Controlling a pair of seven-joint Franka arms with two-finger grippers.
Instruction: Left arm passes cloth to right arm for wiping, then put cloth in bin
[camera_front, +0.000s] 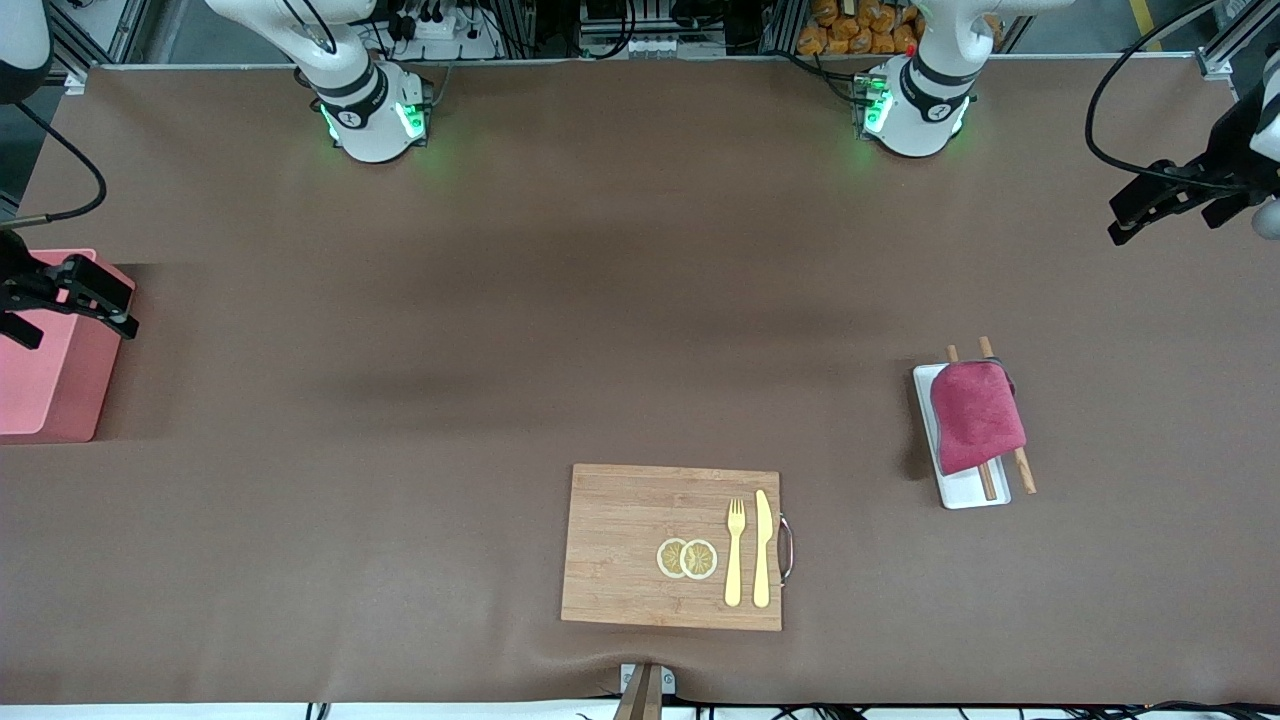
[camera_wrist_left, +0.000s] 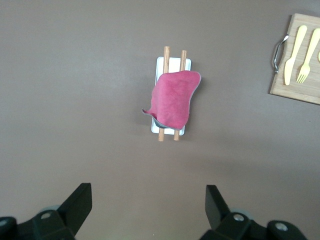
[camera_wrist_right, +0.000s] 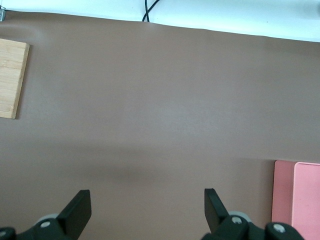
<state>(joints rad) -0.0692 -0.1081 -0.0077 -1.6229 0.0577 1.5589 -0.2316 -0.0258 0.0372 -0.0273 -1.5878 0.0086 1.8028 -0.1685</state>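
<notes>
The crimson cloth (camera_front: 977, 415) lies draped over two wooden sticks (camera_front: 1024, 472) on a flat white tray (camera_front: 965, 492), toward the left arm's end of the table. It also shows in the left wrist view (camera_wrist_left: 173, 97). My left gripper (camera_front: 1125, 215) is open and empty, up in the air over the table's edge at that end, apart from the cloth; its jaws stand wide in the left wrist view (camera_wrist_left: 148, 190). The salmon-pink bin (camera_front: 60, 400) stands at the right arm's end and shows in the right wrist view (camera_wrist_right: 300, 200). My right gripper (camera_front: 125, 305) is open and empty over the bin's rim, its jaws wide (camera_wrist_right: 147, 193).
A wooden cutting board (camera_front: 640, 540) lies near the table's front edge with two lemon slices (camera_front: 687, 558), a yellow fork (camera_front: 735, 550) and a yellow knife (camera_front: 762, 548) on it. Brown matting covers the table.
</notes>
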